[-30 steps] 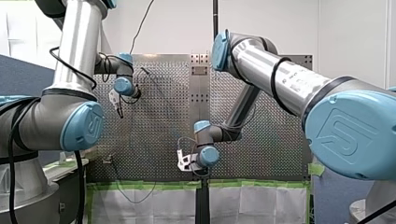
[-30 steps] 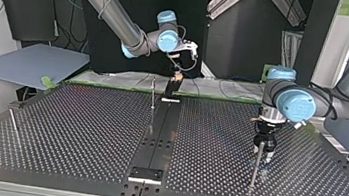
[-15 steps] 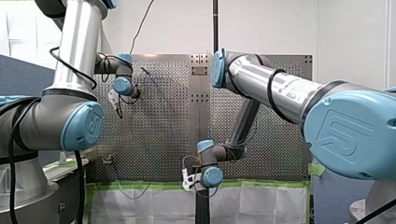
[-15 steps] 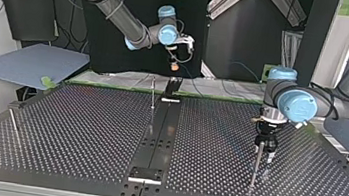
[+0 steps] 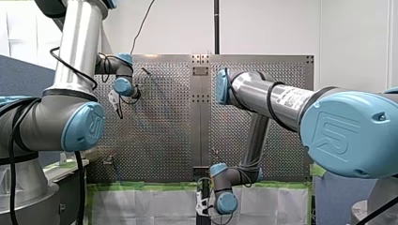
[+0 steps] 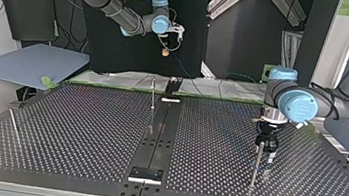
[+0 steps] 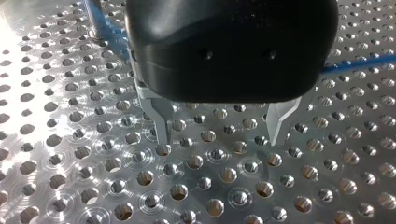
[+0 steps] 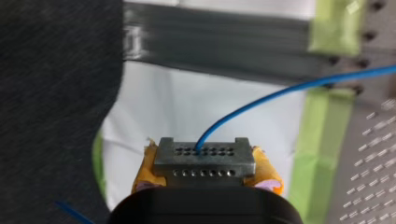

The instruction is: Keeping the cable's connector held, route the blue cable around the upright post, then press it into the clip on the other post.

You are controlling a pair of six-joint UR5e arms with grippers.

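In the right wrist view the right claw (image 8: 205, 171) is seen clamped on the connector (image 8: 204, 156), a grey metal block with two rows of small holes, which is gripped between yellow pads (image 8: 147, 170). The blue cable (image 8: 261, 99) is seen leaving the block's upper row of holes and curving away ahead of the claw toward the perforated table (image 8: 373, 154). In the top view this claw is found at the upper centre-left of the frame, raised high beyond the table's far edge, with a thin line of cable trailing down from it. In the front view it is placed at the bottom centre, below the table's lower edge and over a white sheet (image 5: 263, 201). In the left wrist view the left claw (image 7: 219, 135) is shown with its metal fingers (image 7: 161, 121) spread well apart and nothing held between them. The tips are close over the table, though contact cannot be judged. The blue cable is seen passing behind the claw's black body on both sides. In the top view the left claw is pointed downward right of centre, just behind the upright post (image 6: 256, 163). Whether post and claw touch cannot be told. A second thin post (image 6: 153, 95) is seen at the upper centre, and a third post (image 6: 13, 121) near the left edge.
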